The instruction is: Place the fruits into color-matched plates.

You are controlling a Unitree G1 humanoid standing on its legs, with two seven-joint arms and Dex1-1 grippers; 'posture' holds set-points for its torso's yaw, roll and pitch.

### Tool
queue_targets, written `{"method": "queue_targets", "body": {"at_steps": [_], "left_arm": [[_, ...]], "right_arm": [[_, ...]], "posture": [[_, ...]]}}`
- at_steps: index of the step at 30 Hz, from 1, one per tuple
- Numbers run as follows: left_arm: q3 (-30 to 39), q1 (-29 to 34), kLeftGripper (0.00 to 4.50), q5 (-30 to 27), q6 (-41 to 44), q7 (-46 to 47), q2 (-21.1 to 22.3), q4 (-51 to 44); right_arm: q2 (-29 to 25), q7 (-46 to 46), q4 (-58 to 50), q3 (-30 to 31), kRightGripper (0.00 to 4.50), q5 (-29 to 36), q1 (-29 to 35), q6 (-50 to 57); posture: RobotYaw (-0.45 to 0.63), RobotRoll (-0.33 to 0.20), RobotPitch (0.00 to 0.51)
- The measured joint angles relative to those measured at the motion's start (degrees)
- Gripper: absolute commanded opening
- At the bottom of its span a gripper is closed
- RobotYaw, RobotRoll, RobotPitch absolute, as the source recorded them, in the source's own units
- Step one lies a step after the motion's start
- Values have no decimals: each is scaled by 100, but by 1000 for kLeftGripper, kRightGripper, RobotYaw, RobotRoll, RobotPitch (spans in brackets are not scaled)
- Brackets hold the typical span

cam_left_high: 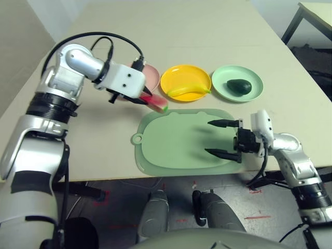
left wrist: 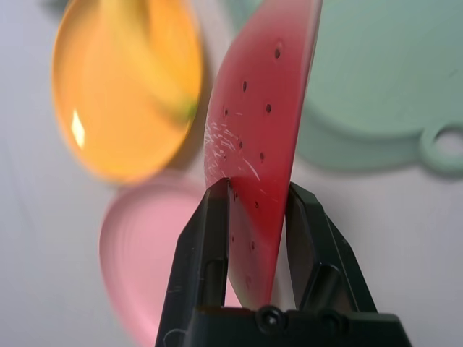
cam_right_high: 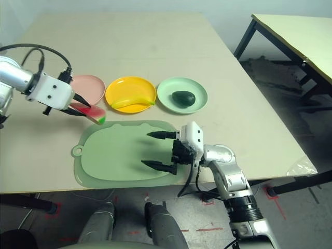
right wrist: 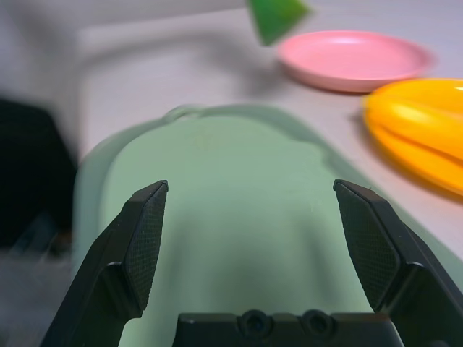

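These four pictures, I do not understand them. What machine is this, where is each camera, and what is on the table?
It is a humanoid robot at a table. Two pictures come from its head, looking down; two come from cameras on its wrists. The left gripper has its fingers shut on a watermelon wedge, held near the pink plate. The right gripper is open and empty above a large green mat. The banana lies in the yellow plate, the avocado in the mint green plate.
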Motion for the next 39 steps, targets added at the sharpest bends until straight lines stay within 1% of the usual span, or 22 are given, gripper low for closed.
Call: {"method": "queue_targets", "body": {"at_steps": [5,8,12,15,20,25,28,30,31,34,38,39], "left_arm": [[-91,-580,1094,823,-592,727,71,1397],[-326,-874,1094,1475,-756,1538,74,2133],[-559,-1017,1093,2105,-808,2560,45,2713],[-709,-1077,1093,2511,-740,3441,-44,2997],[-796,-1088,1093,2942,-536,4577,-286,3220],[-900,-1051,1093,3158,-578,5192,-543,3285],[-942,-958,1093,3243,-578,5336,-618,3297],[-939,-882,1838,3241,-577,5337,-641,3313],[-939,-869,2030,3241,-575,5337,-645,3334],[-935,-853,3146,3239,-571,5336,-643,3353],[-903,-854,4485,3227,-625,5315,-636,3354],[-882,-855,4485,3214,-651,5304,-624,3353]], "right_arm": [[146,-721,-1030,5,4500,143,588,525],[182,-1040,-1365,-1,4500,177,709,707],[184,-1289,-1583,-29,4500,263,761,854],[119,-1348,-1662,-66,4500,350,822,905],[2,-1347,-1765,-94,4500,402,979,905],[-48,-1353,-1795,-236,4500,492,1123,901],[-97,-1328,-1796,-275,4500,529,1173,886],[-111,-1317,-1792,-289,4500,530,1184,871],[-121,-1313,-1788,-295,4500,531,1184,861],[-139,-1265,-1746,-320,4500,533,1183,797],[-141,-1179,-1554,-324,4500,533,1148,731],[-141,-1160,-1516,-324,4500,533,1126,722]], "posture": [[94,0,167],[83,0,164],[75,0,163],[69,0,164],[42,0,169],[24,0,177],[16,0,176],[15,0,178],[14,0,179],[22,0,183],[32,0,185],[35,0,188]]}}
